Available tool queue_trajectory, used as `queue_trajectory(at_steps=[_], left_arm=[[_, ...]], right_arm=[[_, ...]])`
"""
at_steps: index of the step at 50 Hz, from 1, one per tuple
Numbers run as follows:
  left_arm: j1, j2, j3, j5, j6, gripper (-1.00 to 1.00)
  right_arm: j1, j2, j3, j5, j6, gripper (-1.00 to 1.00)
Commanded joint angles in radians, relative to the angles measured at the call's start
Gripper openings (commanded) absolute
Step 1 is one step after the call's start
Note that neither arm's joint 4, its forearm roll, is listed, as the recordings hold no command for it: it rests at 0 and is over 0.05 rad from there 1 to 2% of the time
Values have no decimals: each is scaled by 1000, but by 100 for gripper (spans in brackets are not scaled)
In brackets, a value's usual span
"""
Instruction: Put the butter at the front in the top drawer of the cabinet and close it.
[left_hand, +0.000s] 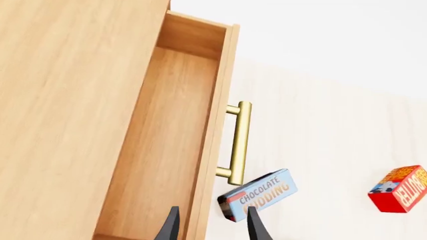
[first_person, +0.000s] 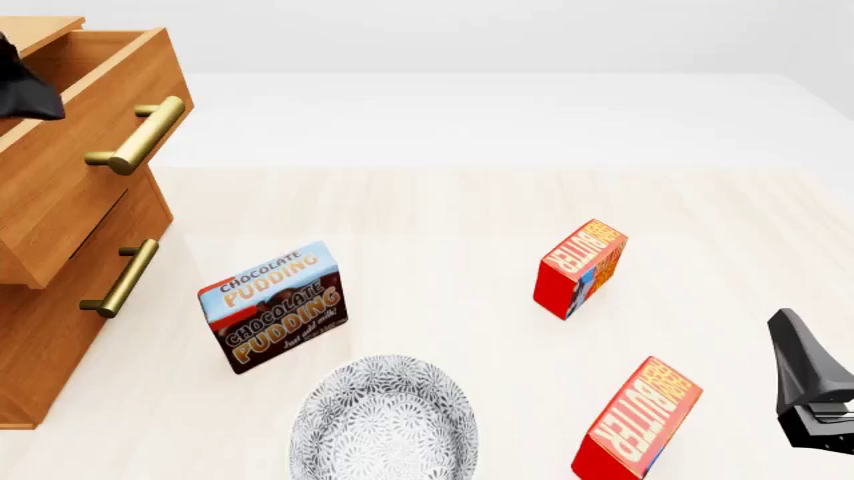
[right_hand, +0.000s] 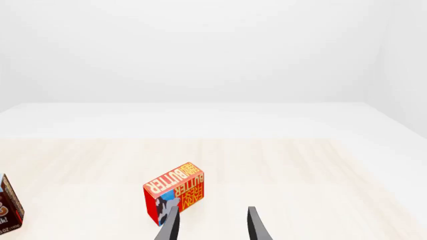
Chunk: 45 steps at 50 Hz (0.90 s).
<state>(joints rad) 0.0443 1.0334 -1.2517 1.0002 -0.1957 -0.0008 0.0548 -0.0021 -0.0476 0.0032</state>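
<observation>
The butter at the front (first_person: 638, 422) is a red carton standing tilted near the table's front edge, right of centre. A second butter carton (first_person: 582, 268) stands farther back and shows in the right wrist view (right_hand: 175, 192). At the left is the cabinet (first_person: 54, 300), its top drawer (first_person: 80, 170) pulled out, brass handle (first_person: 134, 135) showing. My left gripper (left_hand: 212, 227) hangs open over the drawer's bare inside (left_hand: 167, 145), holding nothing. To the right of the front butter my right gripper (right_hand: 212, 227) is open and empty, apart from both cartons.
A chocolate pudding box (first_person: 274, 305) stands in front of the cabinet. A patterned grey bowl (first_person: 384, 425) sits at the front centre. The lower drawer (first_person: 74, 310) is shut. The right arm's black body (first_person: 807, 385) is at the frame's right edge.
</observation>
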Motion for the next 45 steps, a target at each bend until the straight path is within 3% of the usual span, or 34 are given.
queue_trajectory(at_steps=[1, 45], left_arm=[[-11, 3, 30, -18, -9, 100], [-65, 52, 80, -97, -33, 100]], right_arm=[[0, -17, 0, 16, -1, 100], [0, -17, 0, 16, -1, 100]])
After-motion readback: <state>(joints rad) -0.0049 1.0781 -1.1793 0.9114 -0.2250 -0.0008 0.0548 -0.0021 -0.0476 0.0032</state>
